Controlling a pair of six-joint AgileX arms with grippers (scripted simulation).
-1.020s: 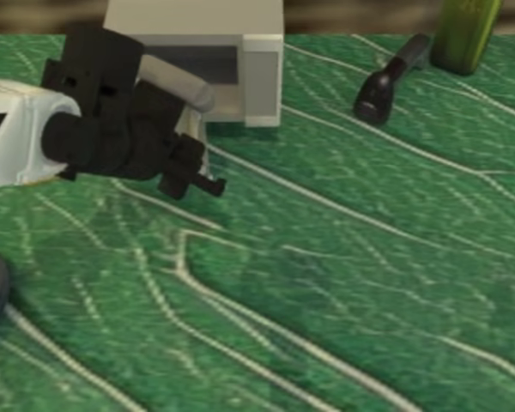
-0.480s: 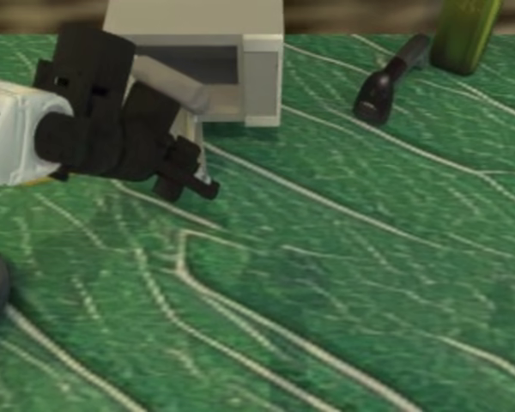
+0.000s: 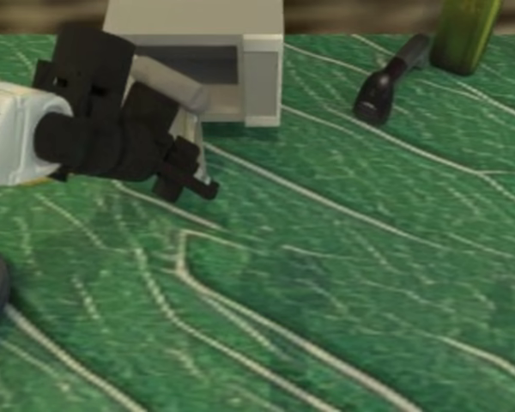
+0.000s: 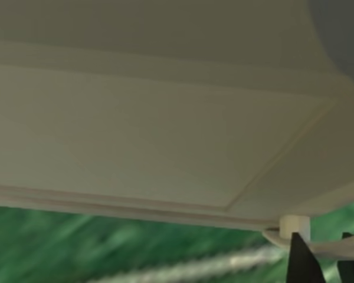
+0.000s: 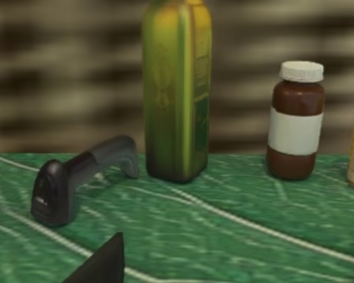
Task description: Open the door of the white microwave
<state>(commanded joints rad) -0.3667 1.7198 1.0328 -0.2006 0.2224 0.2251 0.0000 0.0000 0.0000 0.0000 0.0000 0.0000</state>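
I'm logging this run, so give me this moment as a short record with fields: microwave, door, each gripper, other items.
microwave: white microwave at the table's far left, cavity exposed
door: door swung well open, its white outer face filling the left wrist view
left gripper: left gripper at the door's outer edge, fingers closed on it
right gripper: not seen from above; only a dark fingertip shows in its wrist view
other items: black scanner, green bottle, brown jar
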